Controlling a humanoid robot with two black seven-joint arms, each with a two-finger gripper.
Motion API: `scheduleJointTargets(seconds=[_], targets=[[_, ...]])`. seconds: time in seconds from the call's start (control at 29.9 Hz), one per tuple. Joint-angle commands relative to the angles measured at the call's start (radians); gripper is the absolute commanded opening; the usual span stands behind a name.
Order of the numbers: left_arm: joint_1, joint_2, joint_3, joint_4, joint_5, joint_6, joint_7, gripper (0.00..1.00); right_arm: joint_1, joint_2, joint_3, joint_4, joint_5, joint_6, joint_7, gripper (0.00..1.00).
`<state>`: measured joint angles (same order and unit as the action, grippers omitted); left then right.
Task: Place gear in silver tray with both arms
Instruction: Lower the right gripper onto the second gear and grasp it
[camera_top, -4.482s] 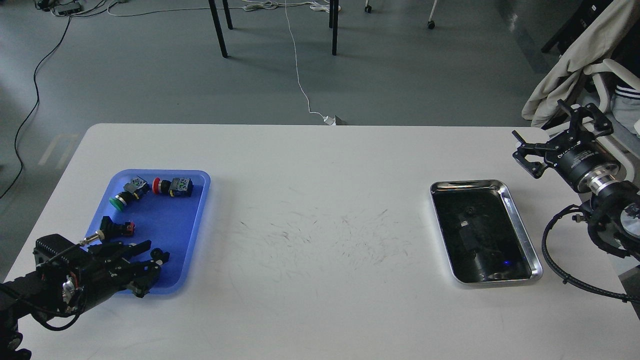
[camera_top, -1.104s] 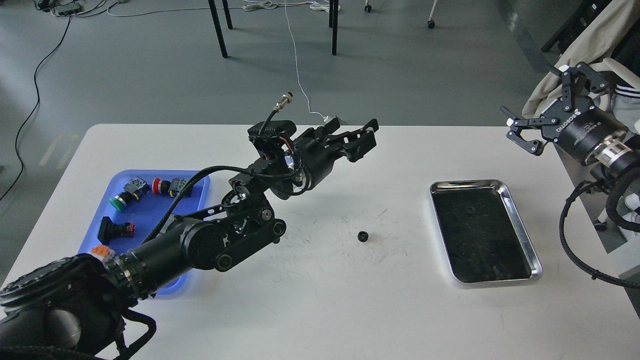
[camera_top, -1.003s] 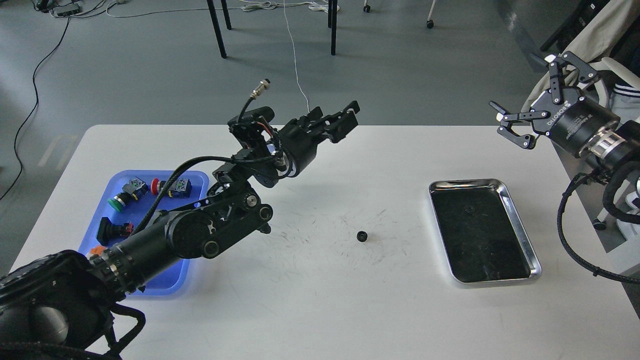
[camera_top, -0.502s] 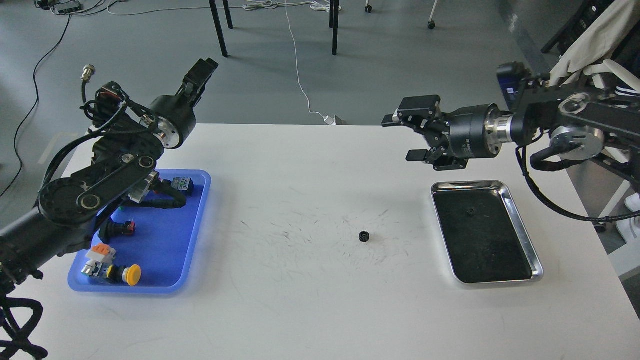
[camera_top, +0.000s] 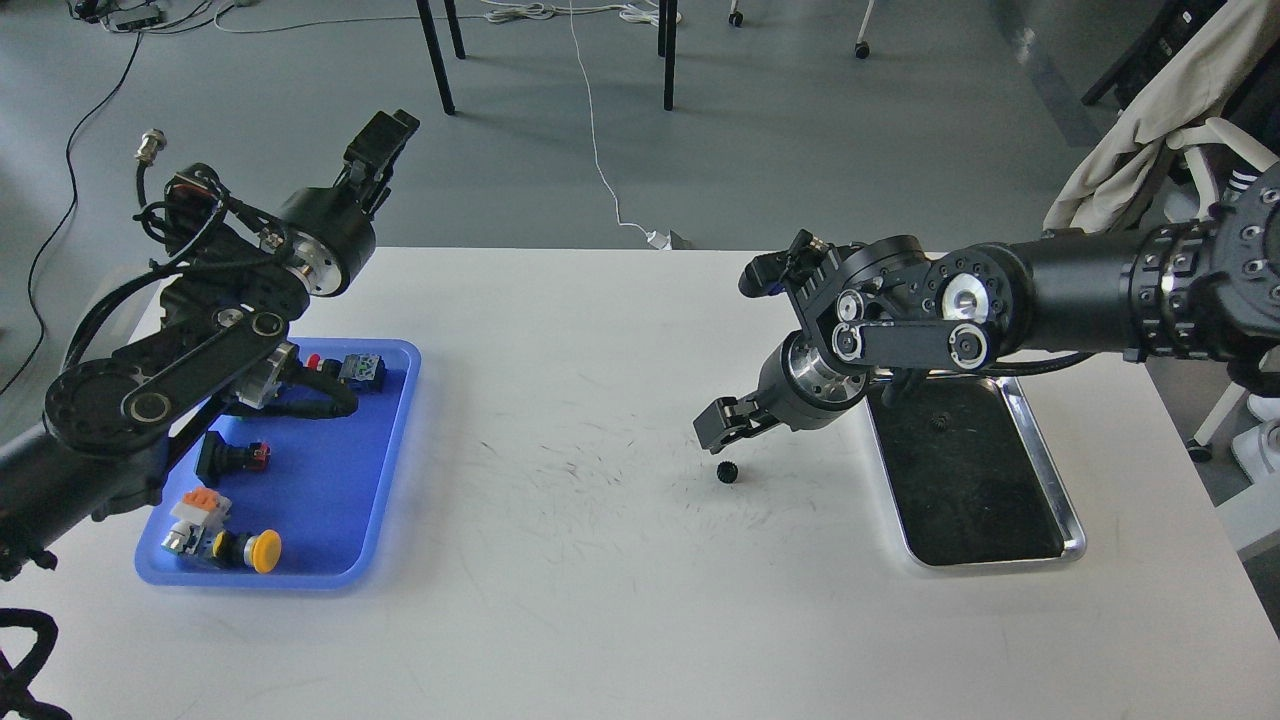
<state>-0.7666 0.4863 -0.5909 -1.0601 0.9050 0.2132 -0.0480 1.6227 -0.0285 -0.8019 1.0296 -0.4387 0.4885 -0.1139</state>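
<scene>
- Two black robot arms, left (camera_top: 200, 330) and right (camera_top: 1050, 290)
- One silver tray (camera_top: 1050, 470)
- One blue tray (camera_top: 390, 440)
- Two small black gears: one on the surface (camera_top: 727, 471), one in the silver tray (camera_top: 939, 422)

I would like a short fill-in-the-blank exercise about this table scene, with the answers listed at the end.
1. The small black gear lies on the white ____, not in a tray.
2. The right pincer hovers just above the ____.
3. The silver tray lies to the ____ of the gear.
4. The yellow push button lies in the ____ tray.

Missing words: table; gear; right; blue
</scene>
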Motion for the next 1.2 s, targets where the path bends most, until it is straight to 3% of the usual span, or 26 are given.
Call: scheduleJointTargets(seconds=[0.0, 0.47, 0.7, 1.17], targets=[[0.000, 0.002, -0.003, 0.000, 0.000, 0.000, -0.001, 0.98, -0.021, 0.028, -0.017, -0.043, 0.002, 0.000, 0.000, 0.93], [0.000, 0.005, -0.010, -0.006, 0.003, 0.006, -0.012, 0.98, -0.095, 0.028, -0.017, -0.089, 0.034, 0.000, 0.000, 0.90], [0.000, 0.006, -0.010, -0.006, 0.003, 0.011, -0.024, 0.98, -0.107, 0.028, -0.019, -0.128, 0.034, 0.000, 0.000, 0.82], [0.000, 0.021, -0.020, -0.034, 0.003, 0.012, -0.024, 0.98, -0.119, 0.028, -0.003, -0.128, 0.160, 0.000, 0.002, 0.83]])
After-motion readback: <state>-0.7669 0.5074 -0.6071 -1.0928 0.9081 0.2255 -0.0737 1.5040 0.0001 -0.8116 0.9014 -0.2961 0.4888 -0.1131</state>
